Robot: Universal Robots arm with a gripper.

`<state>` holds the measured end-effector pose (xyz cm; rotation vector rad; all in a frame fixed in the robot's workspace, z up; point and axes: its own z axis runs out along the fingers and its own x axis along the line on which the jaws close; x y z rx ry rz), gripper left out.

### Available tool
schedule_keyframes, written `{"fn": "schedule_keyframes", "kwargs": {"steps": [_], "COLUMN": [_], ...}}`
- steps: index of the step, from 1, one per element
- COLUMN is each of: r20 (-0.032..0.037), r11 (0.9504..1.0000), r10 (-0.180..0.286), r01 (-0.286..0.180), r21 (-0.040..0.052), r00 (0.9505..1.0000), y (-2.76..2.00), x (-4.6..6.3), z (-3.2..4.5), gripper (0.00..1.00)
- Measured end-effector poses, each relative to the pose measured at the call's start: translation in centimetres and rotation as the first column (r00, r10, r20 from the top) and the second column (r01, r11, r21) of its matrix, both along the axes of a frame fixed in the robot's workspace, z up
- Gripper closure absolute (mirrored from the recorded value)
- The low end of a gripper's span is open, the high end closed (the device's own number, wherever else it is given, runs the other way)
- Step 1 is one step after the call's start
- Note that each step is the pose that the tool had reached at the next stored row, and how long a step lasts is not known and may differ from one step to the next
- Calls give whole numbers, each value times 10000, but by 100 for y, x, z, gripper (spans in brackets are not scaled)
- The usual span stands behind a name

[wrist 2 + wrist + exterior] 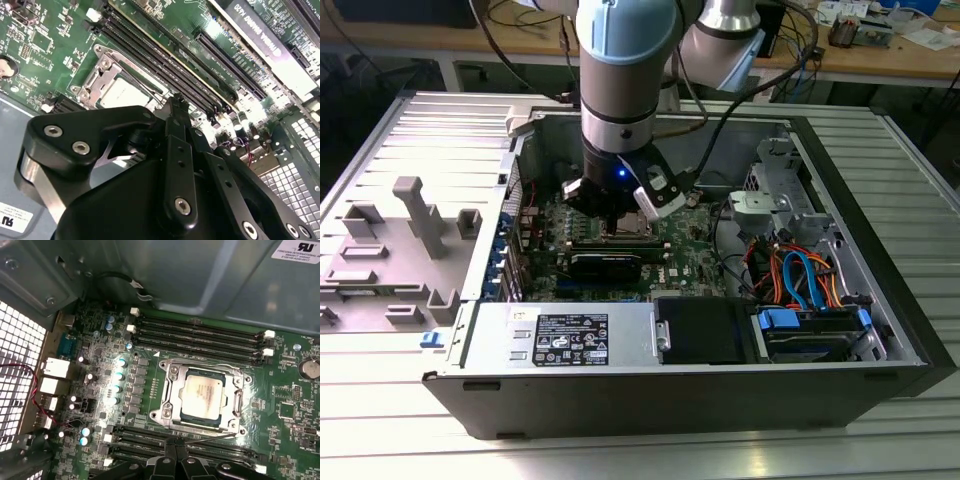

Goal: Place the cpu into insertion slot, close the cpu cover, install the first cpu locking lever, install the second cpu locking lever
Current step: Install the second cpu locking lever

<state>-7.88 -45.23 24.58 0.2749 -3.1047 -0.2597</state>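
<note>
1. My gripper (618,222) hangs low inside the open computer case (840,385), just above the green motherboard (672,262), a little left of centre in the exterior view.
2. In the first wrist view my fingertips (174,446) appear pressed together at the bottom centre of the frame, with nothing held between them; the second wrist view shows the same black fingers (176,112) drawn narrow to a point.
3. The tips sit right at the edge of the insertion slot (204,396), over the memory slots (200,447) that run alongside it. Whether they touch the thin wire lever (210,436) lying along that edge, I cannot tell.
4. The cpu (202,392) lies flat in the slot, its silvery top facing up, right of centre in the first wrist view. In the second wrist view it shows just above my fingers, left of centre (124,93).
5. The cpu cover (175,385) lies down around the chip, its window framing the metal top.
6. More memory slots (200,335) run across the upper middle of the first wrist view, beyond the socket.
7. In the exterior view a black graphics card (605,264) sits just below my gripper, and the grey power supply (560,336) fills the case's lower left.
</note>
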Motion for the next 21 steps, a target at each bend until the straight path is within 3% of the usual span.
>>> {"fn": "schedule_keyframes", "kwargs": {"steps": [3,8,12,14,17,21], "r20": [0,1,-8,-121,-195,-197], "r11": [9997,9990,9987,9986,9985,9984], "r10": [0,0,3,1,0,1], "r01": [0,0,-2,6,11,10], "r21": [248,441,518,536,544,571], "r00": [10000,10000,10000,9999,9998,9998], "y": [-22,-26,-27,-26,-26,-27], "x": [-21,-51,-87,-88,-91,-91], "z": [-21,-95,-136,-149,-175,-234], "gripper": [89,89,89,89,89,89]}}
